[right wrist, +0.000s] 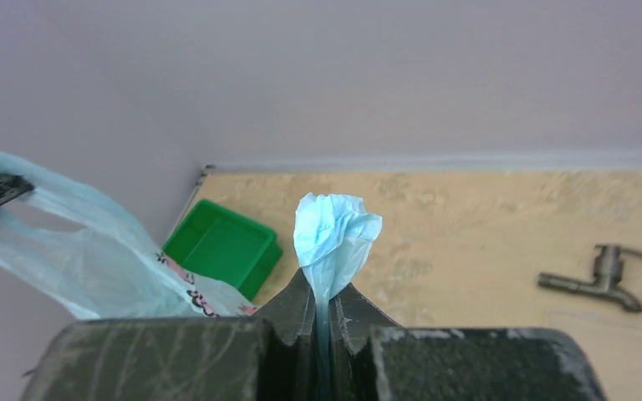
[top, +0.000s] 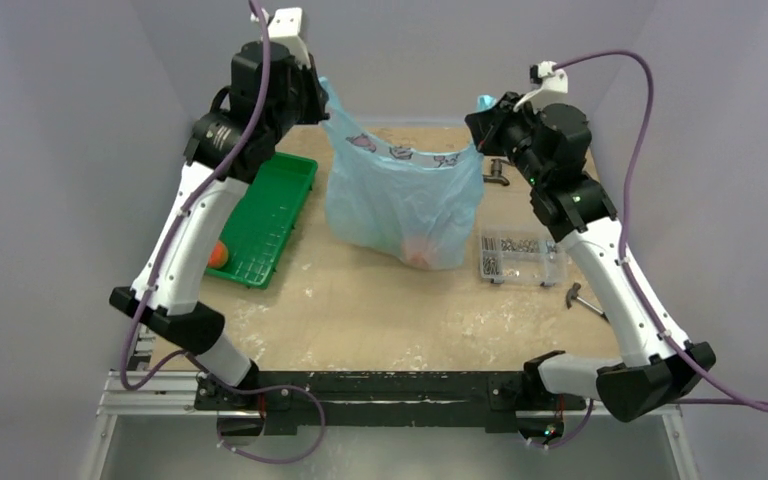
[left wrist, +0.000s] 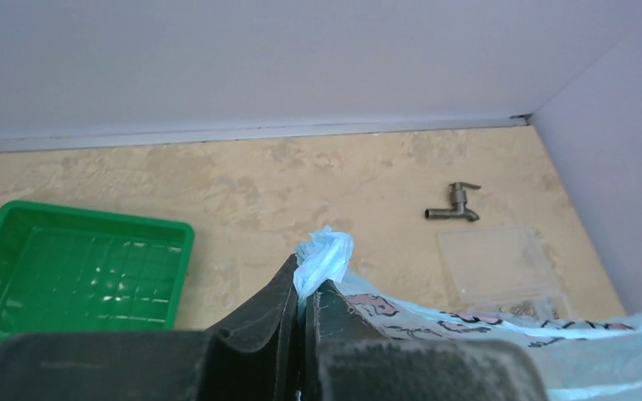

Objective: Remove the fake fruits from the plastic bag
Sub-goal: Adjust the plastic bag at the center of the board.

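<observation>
Left arm: raised high over the far left of the table (top: 380,320), elbow bent, wrist turned inward toward the centre.
Left gripper (left wrist: 303,288): fingers pressed together on the left handle of the bag (top: 405,195); a small blue tuft sticks out above the tips.
Right arm: raised to about the same height on the far right, wrist pointing inward to the left.
Right gripper (right wrist: 323,288): clamped on the right handle; a crumpled blue tuft stands above the tips.
Bag: hangs between the two grippers, with its mouth stretched across and a printed band along the top edge. Cannot tell whether the bottom touches the table.
Fruit in bag (top: 420,252): an orange-pink blur shows through the film at the lowest part, well below both grippers. Number and kind cannot be told.
Fruit outside: one orange fruit (top: 218,253) lies at the near end of the green tray (top: 278,200), beside the left forearm.
Tray: left of the bag, apart from it.
Box (top: 523,257): clear, just right of the bag's bottom.
Tap (left wrist: 454,205): on the table beyond the box.
</observation>
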Robot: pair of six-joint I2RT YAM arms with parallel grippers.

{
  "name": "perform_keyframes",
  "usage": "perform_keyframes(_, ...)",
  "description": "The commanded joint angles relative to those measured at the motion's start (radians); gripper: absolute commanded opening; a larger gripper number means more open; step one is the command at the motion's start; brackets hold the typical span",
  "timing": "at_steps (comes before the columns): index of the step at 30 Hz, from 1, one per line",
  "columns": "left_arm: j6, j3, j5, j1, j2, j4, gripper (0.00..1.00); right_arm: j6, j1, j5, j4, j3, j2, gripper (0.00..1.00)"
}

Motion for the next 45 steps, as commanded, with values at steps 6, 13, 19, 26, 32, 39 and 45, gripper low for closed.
perform_keyframes(6, -0.056, 0.118, 0.321, 0.064, 0.097, -0.095, 0.0, -0.107, 0.0, -0.092, -0.042, -0.072, -0.134, 0.03)
perform_keyframes(13, 0.021, -0.337, 0.328, 0.064, -0.087, 0.045, 0.0, -0.012, 0.265, -0.182, 0.045, -0.445, -0.29, 0.07)
perform_keyframes(19, 0.053, -0.585, 0.236, 0.064, -0.238, 0.088, 0.0, 0.075, 0.442, -0.174, 0.092, -0.605, -0.345, 0.08)
perform_keyframes(26, -0.078, -0.683, 0.178, 0.064, -0.407, -0.046, 0.48, 0.096, 0.489, -0.169, 0.13, -0.641, -0.334, 0.12)
perform_keyframes(32, -0.318, -0.896, 0.178, 0.064, -0.734, -0.079, 0.8, 0.105, 0.497, -0.164, 0.137, -0.587, -0.314, 0.12)
perform_keyframes(39, -0.613, -1.139, 0.31, 0.064, -1.077, -0.087, 0.74, 0.144, 0.515, -0.162, 0.201, -0.572, -0.28, 0.12)
perform_keyframes(45, -0.812, -1.254, 0.335, 0.063, -1.235, -0.151, 0.67, 0.152, 0.523, -0.142, 0.219, -0.571, -0.262, 0.12)
